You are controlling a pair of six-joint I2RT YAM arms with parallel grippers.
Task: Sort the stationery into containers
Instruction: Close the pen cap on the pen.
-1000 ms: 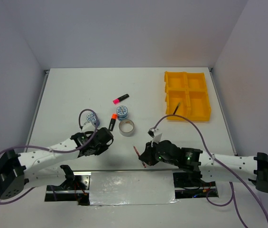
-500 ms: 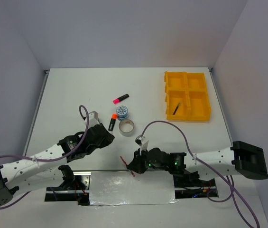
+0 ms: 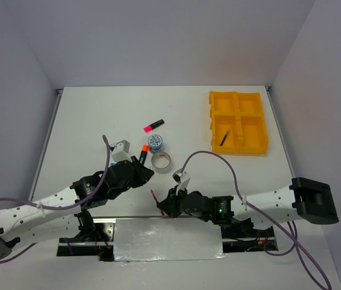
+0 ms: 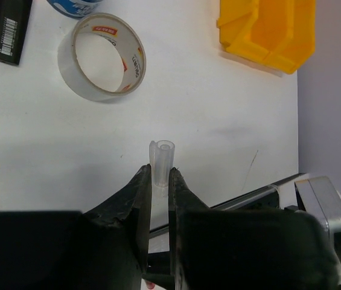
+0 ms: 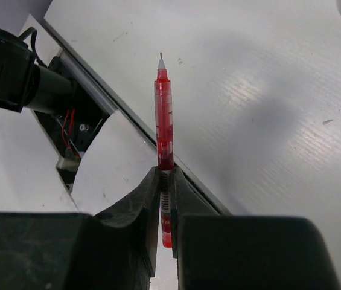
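Pinching a red pen (image 5: pixel 163 130), the right end effector (image 5: pixel 165 173) leaves most of its barrel in view; left end effector (image 4: pixel 159 173) grips a clear tube (image 4: pixel 161 158).

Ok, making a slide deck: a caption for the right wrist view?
Jaws shut on an uncapped red pen, tip pointing forward across the table's near edge.
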